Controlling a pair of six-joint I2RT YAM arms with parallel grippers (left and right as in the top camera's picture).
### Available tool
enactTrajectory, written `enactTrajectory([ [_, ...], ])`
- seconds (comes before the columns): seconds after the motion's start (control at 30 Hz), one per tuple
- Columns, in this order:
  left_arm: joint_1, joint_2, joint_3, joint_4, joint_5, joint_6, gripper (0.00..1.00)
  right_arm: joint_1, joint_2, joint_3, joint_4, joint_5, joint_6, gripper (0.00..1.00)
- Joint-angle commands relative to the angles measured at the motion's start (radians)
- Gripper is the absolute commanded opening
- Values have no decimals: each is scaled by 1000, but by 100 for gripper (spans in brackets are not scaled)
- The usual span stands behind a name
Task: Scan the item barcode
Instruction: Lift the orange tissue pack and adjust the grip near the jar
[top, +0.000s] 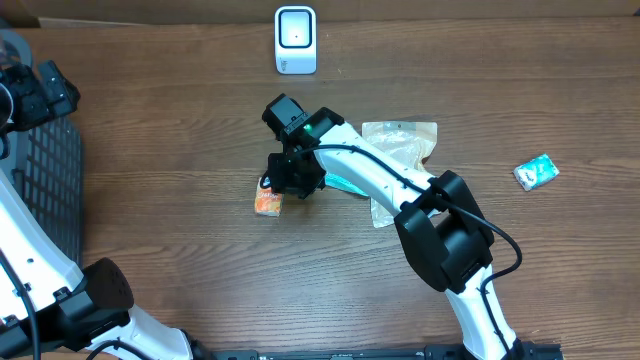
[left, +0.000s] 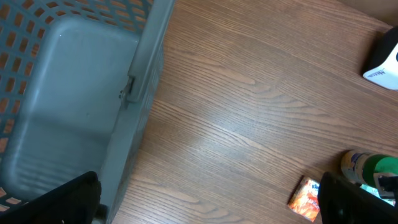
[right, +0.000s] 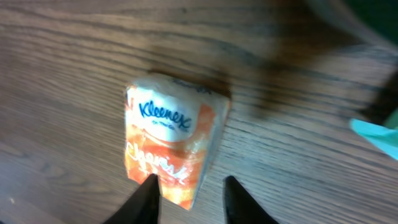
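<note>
Tissue pack (right: 171, 146) lies flat on the table (top: 150, 120), well short of the scanner (top: 295, 40), and we see the right gripper (right: 189, 186) half-closed astride only its end, hold uncertain, so lifting could let it slip or twist.

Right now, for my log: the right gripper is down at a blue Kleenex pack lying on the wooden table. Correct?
Not blue: the right wrist view shows the Kleenex pack orange and white. The right gripper is at it, on the wooden table.

The tissue pack (top: 268, 202) lies on the table (top: 180, 120) between the basket (top: 50, 170), left, and the bag (top: 405, 140), right, scanner (top: 295, 40) behind.
</note>
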Motion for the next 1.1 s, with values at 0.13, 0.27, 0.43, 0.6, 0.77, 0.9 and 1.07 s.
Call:
enactTrajectory([
  [0.13, -7, -16, 12, 1, 1, 19, 100, 35, -48, 138, -80, -20, -261, 47],
  [0.27, -7, -16, 12, 1, 1, 19, 99, 68, -41, 91, -108, -20, -180, 45],
  [0.43, -7, -16, 12, 1, 1, 19, 100, 79, -18, -38, -27, 58, -3, 31],
  [0.6, -7, -16, 12, 1, 1, 19, 100, 79, -18, -113, 63, 93, 21, 29],
  [0.77, -7, -16, 11, 1, 1, 19, 99, 79, -18, -116, 108, 104, 18, 30],
  [0.9, -7, -16, 12, 1, 1, 19, 99, 79, -14, -118, 130, 104, 19, 30],
  [1.07, -7, -16, 11, 1, 1, 19, 100, 79, 14, -118, 145, 102, 23, 29],
])
